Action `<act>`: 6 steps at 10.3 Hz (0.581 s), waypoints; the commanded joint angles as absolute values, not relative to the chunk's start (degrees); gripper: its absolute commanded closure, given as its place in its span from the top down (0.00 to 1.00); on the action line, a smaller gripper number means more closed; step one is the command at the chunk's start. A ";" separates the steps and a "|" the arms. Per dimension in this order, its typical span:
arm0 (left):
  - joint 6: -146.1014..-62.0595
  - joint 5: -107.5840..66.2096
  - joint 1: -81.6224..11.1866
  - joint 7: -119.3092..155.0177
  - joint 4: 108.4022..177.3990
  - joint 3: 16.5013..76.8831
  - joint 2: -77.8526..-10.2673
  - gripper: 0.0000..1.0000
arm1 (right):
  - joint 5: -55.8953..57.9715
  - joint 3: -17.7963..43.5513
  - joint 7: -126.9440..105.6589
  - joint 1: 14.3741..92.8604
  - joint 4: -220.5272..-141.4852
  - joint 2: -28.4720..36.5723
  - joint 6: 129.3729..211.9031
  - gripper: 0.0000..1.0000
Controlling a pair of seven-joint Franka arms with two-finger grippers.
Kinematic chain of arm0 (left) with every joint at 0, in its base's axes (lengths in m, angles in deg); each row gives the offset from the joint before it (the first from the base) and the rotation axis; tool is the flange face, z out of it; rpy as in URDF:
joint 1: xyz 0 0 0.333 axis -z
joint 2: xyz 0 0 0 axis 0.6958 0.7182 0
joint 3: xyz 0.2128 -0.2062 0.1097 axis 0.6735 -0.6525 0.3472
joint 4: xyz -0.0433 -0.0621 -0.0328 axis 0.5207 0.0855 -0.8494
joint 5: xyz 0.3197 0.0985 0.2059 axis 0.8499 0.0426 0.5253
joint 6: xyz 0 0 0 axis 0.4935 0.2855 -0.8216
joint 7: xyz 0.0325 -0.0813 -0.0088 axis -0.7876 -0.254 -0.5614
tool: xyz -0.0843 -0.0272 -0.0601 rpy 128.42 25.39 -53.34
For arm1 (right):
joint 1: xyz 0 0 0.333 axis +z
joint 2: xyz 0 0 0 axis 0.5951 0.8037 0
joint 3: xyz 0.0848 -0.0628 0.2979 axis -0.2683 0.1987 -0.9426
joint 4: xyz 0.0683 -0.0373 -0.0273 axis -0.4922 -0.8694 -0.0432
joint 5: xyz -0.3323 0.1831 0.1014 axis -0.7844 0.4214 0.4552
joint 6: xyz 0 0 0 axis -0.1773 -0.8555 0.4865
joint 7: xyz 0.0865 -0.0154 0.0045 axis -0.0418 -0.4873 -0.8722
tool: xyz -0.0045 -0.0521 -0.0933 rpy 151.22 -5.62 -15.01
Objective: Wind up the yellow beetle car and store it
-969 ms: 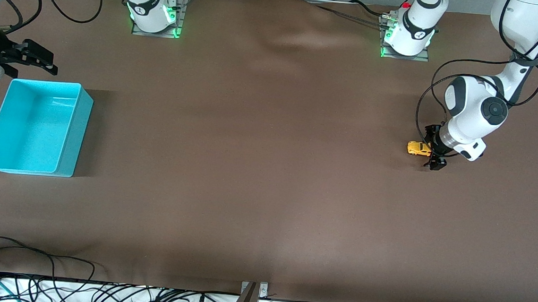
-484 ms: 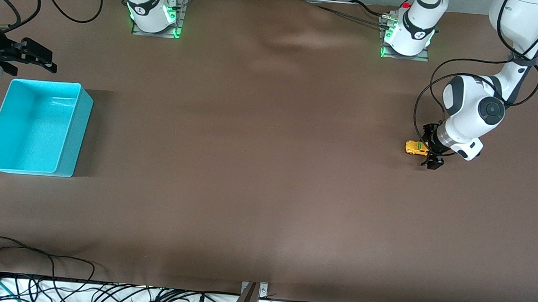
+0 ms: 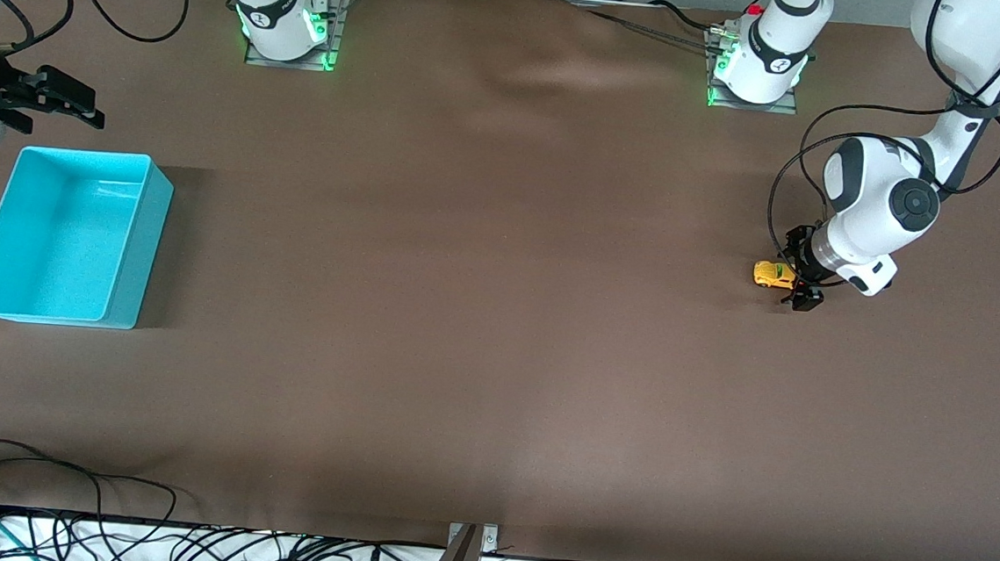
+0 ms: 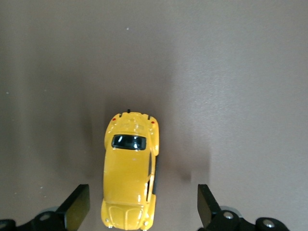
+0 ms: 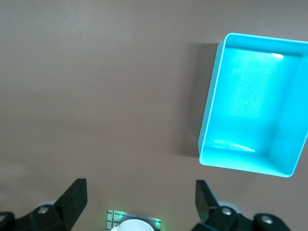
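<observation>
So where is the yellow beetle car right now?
The yellow beetle car sits on the table at the left arm's end, between the open left gripper's fingers.

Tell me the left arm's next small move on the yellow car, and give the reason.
Probably lower a little and close the jaws on the yellow beetle car. The left gripper is open with the car on the table between its fingers, nearer one finger than the other and not yet gripped. The right gripper waits open by the turquoise bin.
</observation>
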State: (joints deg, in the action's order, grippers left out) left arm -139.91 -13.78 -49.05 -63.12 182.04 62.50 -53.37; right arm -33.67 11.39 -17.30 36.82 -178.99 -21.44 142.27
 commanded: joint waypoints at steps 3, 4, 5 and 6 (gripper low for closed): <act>-139.58 -11.96 -48.66 -64.29 184.16 62.65 -54.47 0.75 | -32.47 11.73 -19.23 36.87 -177.79 -21.52 139.84 1.00; -139.58 -11.96 -48.66 -64.64 184.16 62.64 -54.48 0.56 | -32.47 11.73 -19.23 36.87 -177.35 -21.61 138.87 1.00; -139.50 -11.96 -48.75 -64.73 184.08 62.73 -54.65 0.35 | -32.38 11.91 -19.23 36.87 -177.00 -21.61 137.65 1.00; -139.50 -12.05 -49.27 -65.25 183.82 62.82 -55.52 0.06 | -31.51 12.00 -19.15 36.87 -176.91 -21.61 137.03 1.00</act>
State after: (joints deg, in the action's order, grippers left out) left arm -139.99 -13.67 -49.03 -63.30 183.38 62.55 -53.45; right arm -33.36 11.49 -18.01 36.90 -178.35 -21.57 139.28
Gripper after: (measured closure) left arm 0.410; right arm 0.000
